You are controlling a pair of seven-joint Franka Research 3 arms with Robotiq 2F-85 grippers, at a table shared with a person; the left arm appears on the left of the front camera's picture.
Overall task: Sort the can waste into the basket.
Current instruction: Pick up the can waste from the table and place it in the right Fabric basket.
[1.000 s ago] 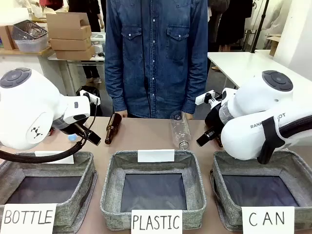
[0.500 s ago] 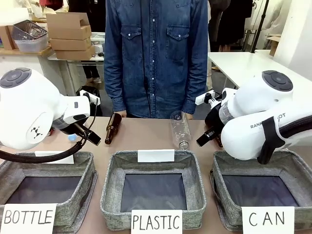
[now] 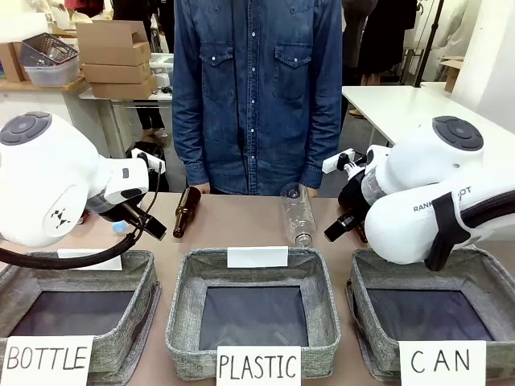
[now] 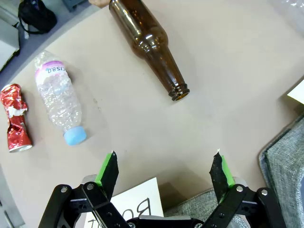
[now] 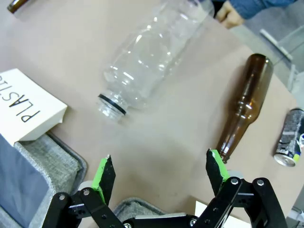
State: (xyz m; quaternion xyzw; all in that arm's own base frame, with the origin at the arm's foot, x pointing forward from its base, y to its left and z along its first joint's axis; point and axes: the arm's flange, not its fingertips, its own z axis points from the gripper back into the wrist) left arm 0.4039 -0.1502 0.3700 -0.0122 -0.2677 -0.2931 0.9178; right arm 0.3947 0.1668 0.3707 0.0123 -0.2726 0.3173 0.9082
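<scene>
While the left gripper (image 4: 165, 159) and right gripper (image 5: 159, 157) hang wide open and empty, both cans lie loose on the table (image 4: 228, 71). The crushed red can (image 4: 15, 126) is beside a plastic bottle (image 4: 59, 102), the dark can (image 5: 289, 137) just past a brown bottle (image 5: 244, 109). The CAN basket (image 3: 426, 315) waits on the right, likely for the right arm's reach.

CAN basket (image 3: 376, 354) right of PLASTIC bin (image 3: 183, 299), plastic bottle (image 3: 298, 215) behind it, crushed can (image 4: 15, 118) beside capped bottle (image 4: 59, 102)
</scene>
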